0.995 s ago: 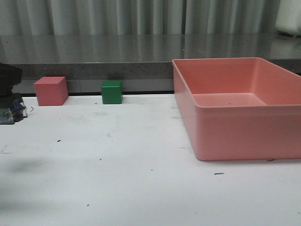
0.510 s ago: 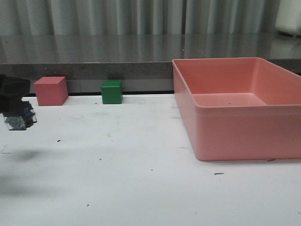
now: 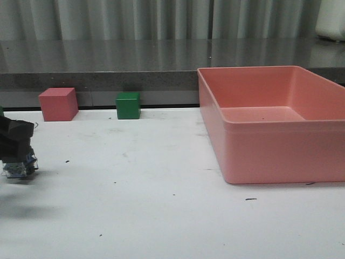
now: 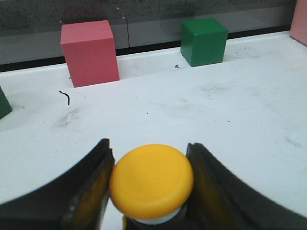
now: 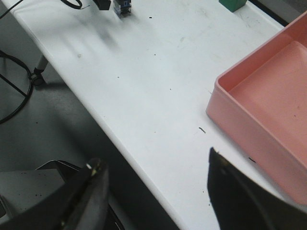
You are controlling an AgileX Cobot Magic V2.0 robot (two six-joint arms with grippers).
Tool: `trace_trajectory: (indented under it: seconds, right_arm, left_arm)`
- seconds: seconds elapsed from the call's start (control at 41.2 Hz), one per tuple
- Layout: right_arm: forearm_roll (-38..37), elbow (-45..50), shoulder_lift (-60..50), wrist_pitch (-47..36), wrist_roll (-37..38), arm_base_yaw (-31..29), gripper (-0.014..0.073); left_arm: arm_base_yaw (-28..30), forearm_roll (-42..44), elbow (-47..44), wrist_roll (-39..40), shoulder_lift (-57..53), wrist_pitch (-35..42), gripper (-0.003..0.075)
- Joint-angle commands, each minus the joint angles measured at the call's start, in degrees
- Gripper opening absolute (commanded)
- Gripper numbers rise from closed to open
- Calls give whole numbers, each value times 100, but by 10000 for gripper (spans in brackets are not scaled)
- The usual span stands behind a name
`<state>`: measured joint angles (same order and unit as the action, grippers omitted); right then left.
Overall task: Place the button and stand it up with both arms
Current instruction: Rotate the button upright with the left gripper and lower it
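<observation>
The button's yellow cap fills the gap between the black fingers of my left gripper, which is shut on it. In the front view that left gripper is at the far left, low over the white table, and the button's bluish base hangs just below it, at or just above the surface. My right gripper is open and holds nothing, high over the table's near edge. From there the button shows far off. The right gripper is out of the front view.
A pink cube and a green cube stand at the table's back edge. A large pink bin takes up the right side. Another green object shows at the edge of the left wrist view.
My left gripper has come down with the button, from about the height of the pink cube to just over the table. The cubes and bin have not moved.
</observation>
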<state>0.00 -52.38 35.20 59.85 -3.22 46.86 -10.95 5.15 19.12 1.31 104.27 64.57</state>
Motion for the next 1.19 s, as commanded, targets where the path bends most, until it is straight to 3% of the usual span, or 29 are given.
trace_trajectory:
  seconds: [0.0,0.607,1.165]
  right_arm:
    - [-43,-148,10,-331,-40,-29,471]
    - [-43,-148,10,-331,-40,-29,471]
    - [-43,-148,10,-331,-40,-29,471]
  left_arm:
    - [10,-86,169,-36,-123,1374,229]
    - [10,-120,976,-36,213,1374,229]
    - [22,-273,728,-36,307,1374,234]
